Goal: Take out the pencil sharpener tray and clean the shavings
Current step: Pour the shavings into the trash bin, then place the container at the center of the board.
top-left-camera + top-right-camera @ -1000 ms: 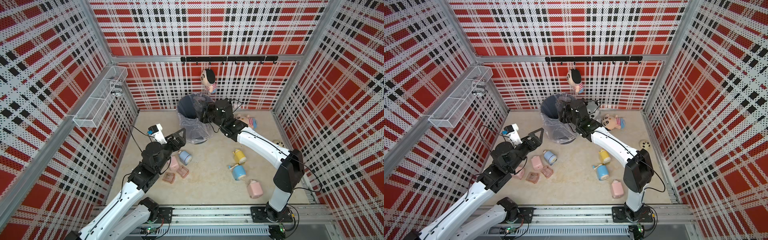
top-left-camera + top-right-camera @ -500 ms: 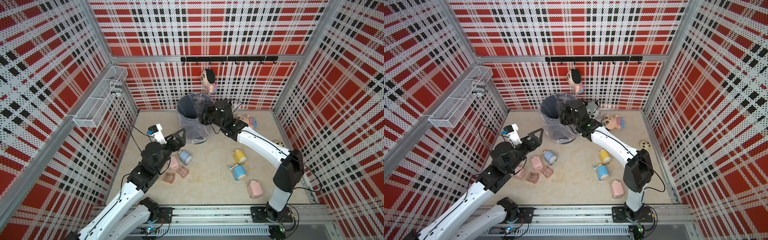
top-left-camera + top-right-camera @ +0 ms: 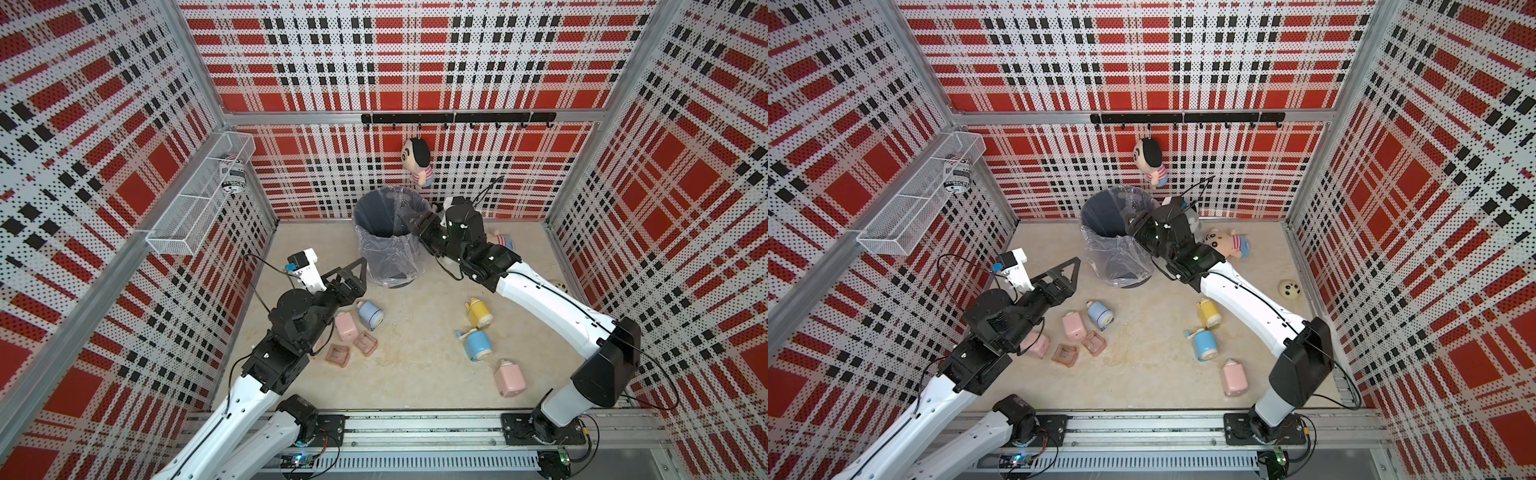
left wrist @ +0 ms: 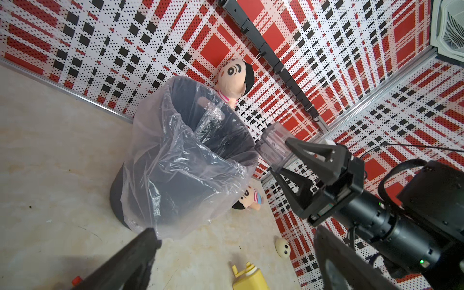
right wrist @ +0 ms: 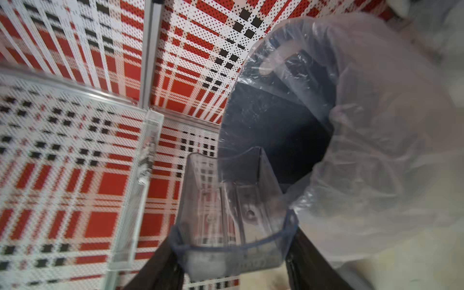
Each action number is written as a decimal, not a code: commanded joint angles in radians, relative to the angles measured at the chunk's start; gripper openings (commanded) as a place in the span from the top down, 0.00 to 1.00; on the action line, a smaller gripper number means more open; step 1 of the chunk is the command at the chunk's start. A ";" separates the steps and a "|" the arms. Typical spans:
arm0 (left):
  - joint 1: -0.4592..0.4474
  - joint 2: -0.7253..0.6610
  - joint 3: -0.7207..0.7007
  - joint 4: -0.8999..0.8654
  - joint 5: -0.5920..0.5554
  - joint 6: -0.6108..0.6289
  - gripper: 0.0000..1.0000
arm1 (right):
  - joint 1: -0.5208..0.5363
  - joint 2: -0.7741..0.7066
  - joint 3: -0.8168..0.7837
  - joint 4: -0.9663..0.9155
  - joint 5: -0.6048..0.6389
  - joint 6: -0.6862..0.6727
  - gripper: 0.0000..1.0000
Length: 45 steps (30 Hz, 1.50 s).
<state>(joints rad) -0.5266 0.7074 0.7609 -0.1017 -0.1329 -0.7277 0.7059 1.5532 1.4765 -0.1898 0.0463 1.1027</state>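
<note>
Plaid perforated walls: right claw pinches clear plastic tray at film-lined bin; left claw gapes empty.

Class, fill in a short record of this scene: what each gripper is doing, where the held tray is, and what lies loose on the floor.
right gripper: jaws closed on the clear sharpener tray
tray position: over the rim of the lined trash bin
left gripper: jaws open, holding nothing
floor: two pinkish trays beside a pink sharpener
</note>
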 commanded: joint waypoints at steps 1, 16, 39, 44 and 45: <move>0.016 0.013 -0.025 0.001 0.049 0.027 0.02 | 0.012 -0.127 -0.112 0.131 -0.010 -0.291 0.51; 0.021 0.083 -0.146 0.100 0.160 -0.022 0.02 | 0.073 -0.444 -0.688 0.429 -0.106 -0.674 0.50; -0.083 0.081 -0.331 0.182 -0.016 -0.019 0.02 | 0.432 -0.070 -0.909 0.707 0.250 -0.848 0.49; 0.025 0.068 -0.360 0.189 0.062 -0.033 0.02 | 0.444 0.030 -0.908 0.766 0.278 -0.866 0.50; 0.038 0.062 -0.365 0.191 0.076 -0.033 0.02 | 0.445 0.045 -0.909 0.772 0.282 -0.870 0.50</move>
<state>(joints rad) -0.5228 0.7921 0.4129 0.0498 -0.1081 -0.7601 1.1389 1.5677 0.5743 0.5014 0.2852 0.2512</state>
